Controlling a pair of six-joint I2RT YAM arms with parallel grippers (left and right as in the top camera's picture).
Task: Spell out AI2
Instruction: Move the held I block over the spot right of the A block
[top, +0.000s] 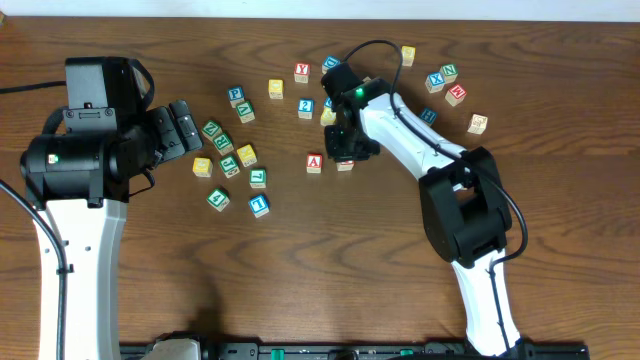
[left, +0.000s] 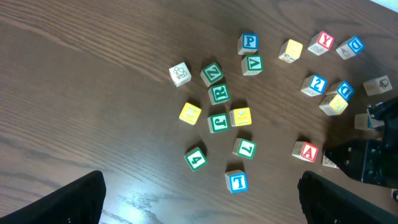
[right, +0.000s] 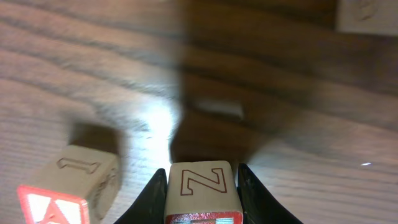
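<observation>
Clamping a wooden block between both fingers, the right gripper holds it low at the table, at 3 o'clock of the A block and just beside it. The side facing the wrist camera reads Z, or N turned; the top face is hidden, so whether this is the I cannot be told. Judging by the spot, the second letter is going in. Next call: let go, lift clear, then fetch the blue 2 block, near 12 o'clock of the A. Far off at 9 o'clock, the left gripper hangs with fingers spread wide, holding nothing.
</observation>
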